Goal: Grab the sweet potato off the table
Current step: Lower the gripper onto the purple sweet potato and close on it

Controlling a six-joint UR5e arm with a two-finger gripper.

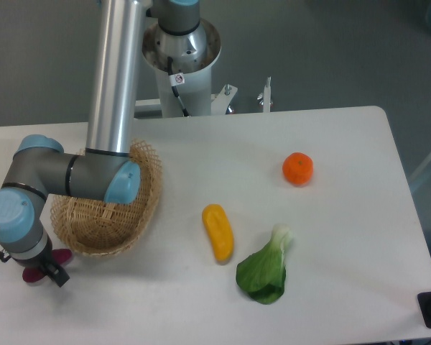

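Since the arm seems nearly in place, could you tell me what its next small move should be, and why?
Probably close on the sweet potato and lift: the gripper sits right over it at the table surface, with its fingers on either side.

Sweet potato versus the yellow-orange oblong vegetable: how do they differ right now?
The dark magenta sweet potato lies at the white table's left edge, mostly hidden under the gripper; the yellow-orange oblong vegetable lies mid-table, fully visible. The sweet potato is beside the wicker basket; the yellow one is near the green leafy vegetable. Both rest on the table.
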